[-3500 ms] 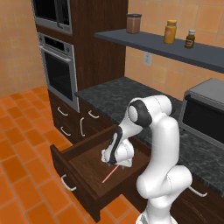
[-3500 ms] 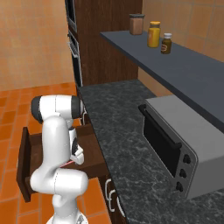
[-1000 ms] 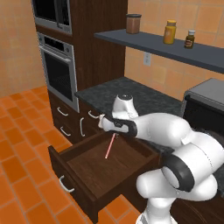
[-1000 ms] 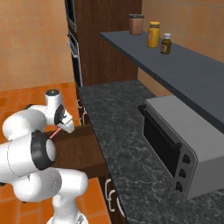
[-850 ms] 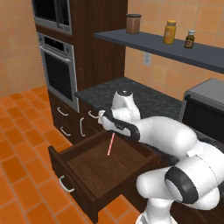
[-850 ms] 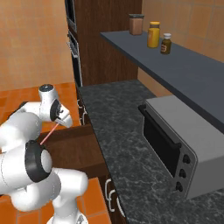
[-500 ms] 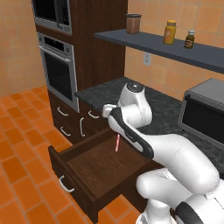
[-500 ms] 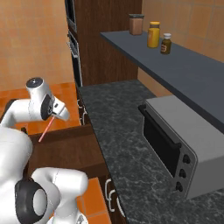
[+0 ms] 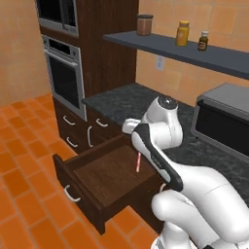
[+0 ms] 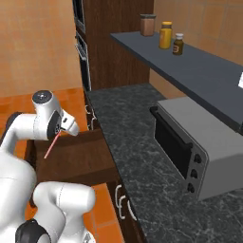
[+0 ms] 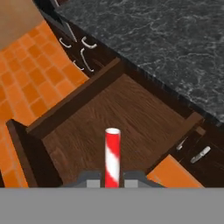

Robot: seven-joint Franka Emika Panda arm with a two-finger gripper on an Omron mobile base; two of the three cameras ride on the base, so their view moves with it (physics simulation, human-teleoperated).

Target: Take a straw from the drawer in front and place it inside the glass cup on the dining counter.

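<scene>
Lifting clear since 3.5 seconds ago, when it was reaching down inside the drawer, the claw (image 11: 112, 180) is now hanging above the open drawer (image 9: 99, 181) with its jaws pinched tight on the straw (image 11: 112, 157). In the hand view the red-and-white straw is sticking out between the 2 fingertips (image 11: 89, 179), pointing toward the bare wooden drawer floor. In the left base view the straw (image 9: 138, 162) is dangling from the hand over the drawer's middle, not touching the wood. In the right base view the straw (image 10: 52, 144) is slanting down and left from the hand. Beside the drawer the black speckled counter (image 10: 142, 156) is carrying a grey toaster oven (image 10: 187, 147).
</scene>
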